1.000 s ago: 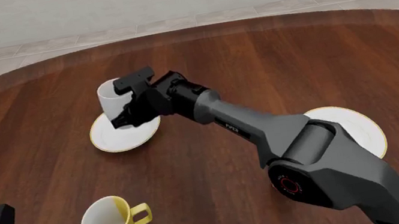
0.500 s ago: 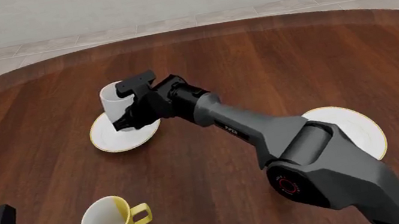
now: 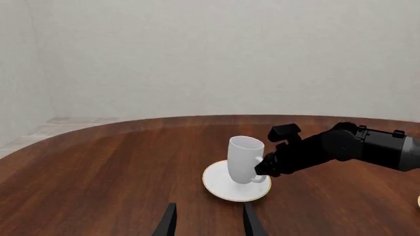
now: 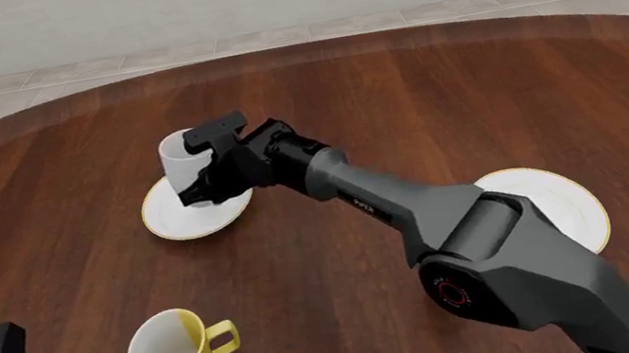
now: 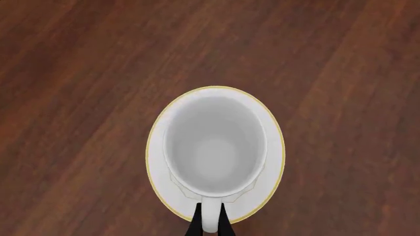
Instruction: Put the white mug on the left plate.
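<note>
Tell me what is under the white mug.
The left plate lies under the white mug, its gold rim showing all round on the table. The plate's middle is covered by the mug. The right gripper is shut on the mug's handle.

White mug [image 4: 179,161]: plain, tall, all white w/ loop handle, upright, mouth up, empty inside. Held just above left plate [image 4: 175,221], roughly centred. Plate: small round white saucer w/ thin gold-yellow rim, flat on the wood table's left-centre, rim showing all round the mug.
</note>
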You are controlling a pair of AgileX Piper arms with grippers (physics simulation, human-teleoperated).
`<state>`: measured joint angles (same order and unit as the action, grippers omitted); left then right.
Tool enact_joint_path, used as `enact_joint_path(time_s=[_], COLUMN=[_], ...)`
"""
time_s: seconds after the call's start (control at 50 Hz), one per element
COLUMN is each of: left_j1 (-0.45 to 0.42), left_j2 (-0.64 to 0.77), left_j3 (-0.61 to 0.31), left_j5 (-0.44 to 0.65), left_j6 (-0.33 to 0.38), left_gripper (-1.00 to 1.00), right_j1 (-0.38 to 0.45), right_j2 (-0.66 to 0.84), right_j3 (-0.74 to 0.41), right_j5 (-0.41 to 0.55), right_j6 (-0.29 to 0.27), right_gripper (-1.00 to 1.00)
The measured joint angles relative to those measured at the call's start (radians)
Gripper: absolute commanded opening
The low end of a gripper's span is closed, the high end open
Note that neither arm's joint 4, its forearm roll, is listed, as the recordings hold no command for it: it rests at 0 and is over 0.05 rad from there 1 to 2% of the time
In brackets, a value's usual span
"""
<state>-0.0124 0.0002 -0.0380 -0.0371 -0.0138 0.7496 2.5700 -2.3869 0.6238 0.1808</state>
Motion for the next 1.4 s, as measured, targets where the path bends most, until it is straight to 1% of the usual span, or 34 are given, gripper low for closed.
enact_joint_path(time_s=[0.54,0.92,1.4], left_j1=[0.0,0.0,0.0], left_j2=[0.0,0.0,0.0], left_j3=[0.0,0.001,0.004], left_j5=[0.002,0.001,0.001], left_j6=[0.0,0.0,0.001], left_gripper=[1.0,1.0,1.0], right_j1=[0.0,-0.01,-0.014], right_j2=[0.017,0.04,0.052], right_j3=[0.001,-0.029,-0.042], right_j5=[-0.001,0.012,0.014], right_j6=[-0.012,-0.025,-0.024], right_gripper=[-1.0,-1.0,-1.0])
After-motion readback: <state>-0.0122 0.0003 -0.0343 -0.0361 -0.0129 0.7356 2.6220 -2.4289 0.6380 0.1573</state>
